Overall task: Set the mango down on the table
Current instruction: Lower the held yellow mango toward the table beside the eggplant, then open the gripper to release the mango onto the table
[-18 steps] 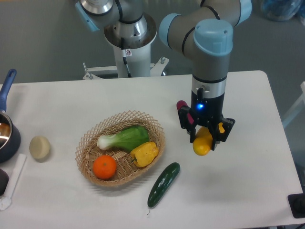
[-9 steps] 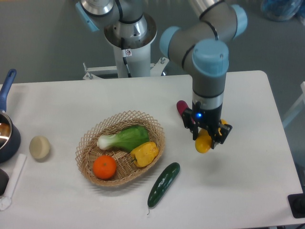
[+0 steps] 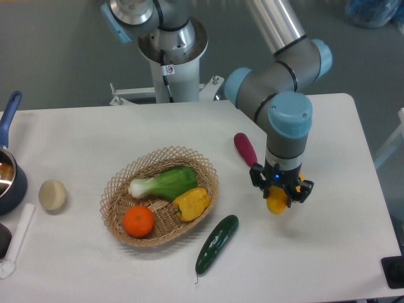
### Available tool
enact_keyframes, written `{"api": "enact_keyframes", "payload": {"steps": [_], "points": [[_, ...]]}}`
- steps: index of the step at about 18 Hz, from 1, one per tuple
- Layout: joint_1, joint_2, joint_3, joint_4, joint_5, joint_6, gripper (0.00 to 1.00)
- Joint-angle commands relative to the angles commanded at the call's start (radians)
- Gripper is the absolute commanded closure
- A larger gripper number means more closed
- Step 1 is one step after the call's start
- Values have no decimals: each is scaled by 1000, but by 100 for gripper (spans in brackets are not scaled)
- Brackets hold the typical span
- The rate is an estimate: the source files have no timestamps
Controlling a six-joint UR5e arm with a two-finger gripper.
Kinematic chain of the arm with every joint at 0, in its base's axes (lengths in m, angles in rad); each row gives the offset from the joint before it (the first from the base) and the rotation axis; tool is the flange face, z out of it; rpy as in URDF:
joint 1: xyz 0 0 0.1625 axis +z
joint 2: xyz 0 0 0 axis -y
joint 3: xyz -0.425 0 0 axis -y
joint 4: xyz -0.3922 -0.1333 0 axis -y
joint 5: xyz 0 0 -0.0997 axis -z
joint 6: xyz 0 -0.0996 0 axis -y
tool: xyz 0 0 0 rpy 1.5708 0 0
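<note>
Yellow mango (image 3: pixel 276 203), white table (image 3: pixel 341 240), dark green cucumber (image 3: pixel 216 243), seemingly black claw (image 3: pixel 281 194).

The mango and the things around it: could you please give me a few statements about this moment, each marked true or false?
1. The mango is between the fingers of the gripper. True.
2. The cucumber lies in the wicker basket. False: it lies on the table, beside the basket.
3. The orange is in the basket. True.
4. The yellow bell pepper sits on the bare table. False: it is in the basket, next to the bok choy.
5. The gripper is left of the basket in the picture. False: it is to the right.
</note>
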Motion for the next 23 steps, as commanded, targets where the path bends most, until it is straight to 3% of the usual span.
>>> {"api": "enact_keyframes", "payload": {"steps": [10,16,20,23], "points": [[-3,-48,8,0,-2,-48,45],[-5,-58,31,2,-5,-40,0],[-11,-49,72,2,-5,-48,0],[-26,-2,144,2,3,-69,0]]}}
